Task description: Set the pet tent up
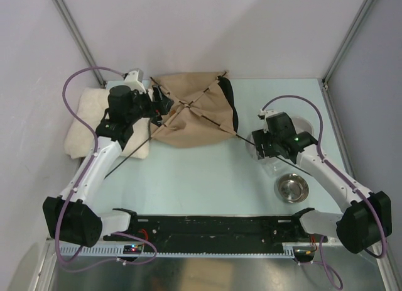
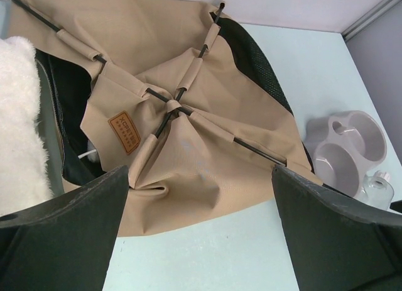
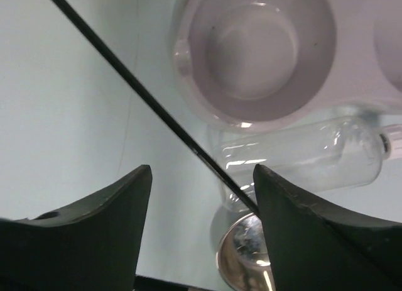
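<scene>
The pet tent lies collapsed at the back of the table, tan fabric with black trim and thin dark poles crossing at its middle. In the left wrist view the tent shows its brown label patch. I see no pompom. My left gripper is at the tent's left edge, open and empty, well above the fabric. One pole runs out to the right. My right gripper is open with that pole passing between its fingers, its end beyond the right fingertip.
A fluffy cream cushion lies left of the tent, partly under my left arm. A grey double feeding bowl and a clear bottle sit under my right gripper. A steel bowl stands nearer. Another pole end sticks out front left.
</scene>
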Robot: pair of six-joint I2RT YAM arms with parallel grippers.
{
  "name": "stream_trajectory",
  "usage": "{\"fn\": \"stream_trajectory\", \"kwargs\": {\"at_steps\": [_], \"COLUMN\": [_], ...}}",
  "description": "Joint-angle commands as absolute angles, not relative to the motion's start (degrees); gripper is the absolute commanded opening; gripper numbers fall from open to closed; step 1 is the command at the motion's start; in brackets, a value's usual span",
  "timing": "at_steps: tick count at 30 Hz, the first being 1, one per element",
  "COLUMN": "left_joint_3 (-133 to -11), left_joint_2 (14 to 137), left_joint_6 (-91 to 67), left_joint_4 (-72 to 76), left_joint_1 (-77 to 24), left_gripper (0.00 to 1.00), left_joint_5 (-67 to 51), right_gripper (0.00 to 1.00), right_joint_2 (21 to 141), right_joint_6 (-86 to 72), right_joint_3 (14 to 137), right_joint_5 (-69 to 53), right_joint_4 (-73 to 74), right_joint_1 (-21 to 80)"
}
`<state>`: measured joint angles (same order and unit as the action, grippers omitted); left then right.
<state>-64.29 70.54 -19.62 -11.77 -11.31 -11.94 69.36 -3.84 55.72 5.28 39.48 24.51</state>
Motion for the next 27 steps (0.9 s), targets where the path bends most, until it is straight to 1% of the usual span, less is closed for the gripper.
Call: {"fn": "stream_trajectory", "kwargs": {"at_steps": [1, 3, 5, 9, 11, 14, 18, 19, 20, 21, 23, 27], "left_joint_3": [-67.14, -67.08, -66.91, -66.73, -66.76, -66.85, -67.33, -67.33, -67.33, -67.37, -67.40, -67.36], "left_joint_2": [70.68, 70.73, 70.75, 70.92, 71.10, 71.51, 71.94, 71.83, 71.77, 71.70, 71.47, 70.86], "left_joint_6": [-20.23, -20.13, -20.08, -19.72, -19.41, -19.21, -18.93, -18.83, -18.69, -18.48, -18.07, -17.49], "left_joint_4": [-9.42, -9.41, -9.47, -9.50, -9.49, -9.49, -9.47, -9.44, -9.42, -9.46, -9.48, -9.49], "left_joint_1": [-11.97, -12.00, -11.97, -11.98, -11.98, -11.96, -11.95, -12.00, -12.02, -11.99, -11.96, -11.98], "left_gripper": [1.00, 1.00, 1.00, 1.00, 1.00, 1.00, 1.00, 1.00, 1.00, 1.00, 1.00, 1.00], "left_joint_5": [-10.25, -10.19, -10.11, -9.99, -9.99, -10.10, -10.27, -10.06, -9.91, -9.74, -9.25, -7.80], "right_gripper": [0.66, 0.57, 0.51, 0.44, 0.42, 0.37, 0.18, 0.10, 0.05, 0.03, 0.01, 0.00], "right_joint_2": [71.10, 71.94, 72.43, 73.55, 74.09, 74.60, 76.22, 76.47, 76.56, 76.42, 75.66, 73.06], "right_joint_6": [-1.38, -0.61, -0.35, 1.50, 2.73, 5.19, 7.92, 8.13, 8.15, 8.16, 8.15, 7.34], "right_joint_3": [55.89, 55.70, 55.28, 54.28, 53.69, 52.12, 51.71, 51.69, 51.69, 51.60, 51.22, 50.22], "right_joint_5": [11.05, 12.32, 12.90, 13.56, 13.89, 13.98, 13.45, 13.45, 13.54, 13.58, 13.85, 14.37], "right_joint_4": [34.67, 33.72, 32.67, 30.95, 29.84, 25.30, 22.76, 22.50, 22.23, 21.84, 20.93, 18.93], "right_joint_1": [25.27, 25.78, 26.24, 26.98, 27.29, 27.24, 27.37, 27.44, 27.52, 27.78, 28.24, 28.58]}}
